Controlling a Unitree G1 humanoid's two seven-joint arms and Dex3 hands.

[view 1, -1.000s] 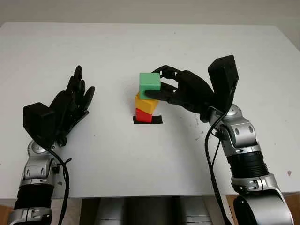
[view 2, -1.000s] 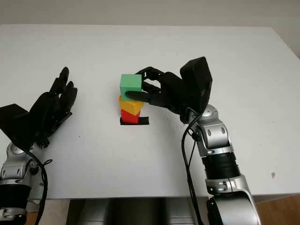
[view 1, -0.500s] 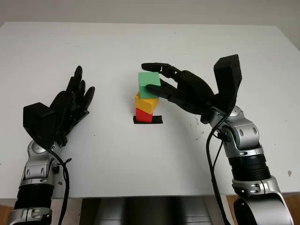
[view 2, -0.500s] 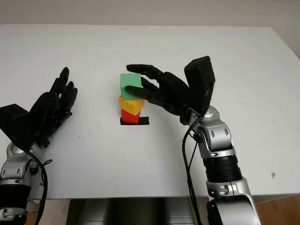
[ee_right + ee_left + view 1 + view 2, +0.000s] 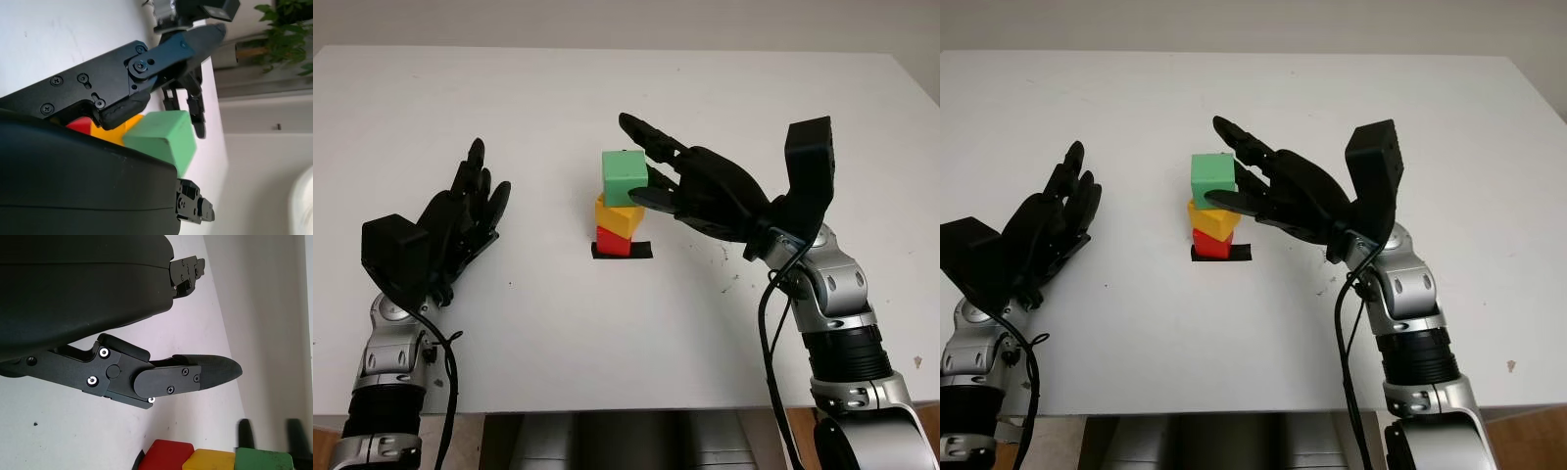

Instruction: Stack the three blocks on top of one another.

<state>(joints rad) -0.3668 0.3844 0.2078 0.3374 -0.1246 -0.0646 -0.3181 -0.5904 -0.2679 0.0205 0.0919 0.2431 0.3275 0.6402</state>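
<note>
Three blocks stacked (green block (image 5: 625,177) topmost), right robot hand (image 5: 690,183) open beside.

Near the middle of the table (image 5: 626,323), three blocks stand stacked: the bottom block (image 5: 613,241) sits on a black marker (image 5: 644,251), the middle block (image 5: 619,216) on it, the top block (image 5: 626,177) above. The right hand (image 5: 690,182) is just right of the stack, open. The left hand (image 5: 460,220) is well to the left, open.

A white table (image 5: 607,323) stands before a pale wall, with leafy plants (image 5: 286,36) nearby.
</note>
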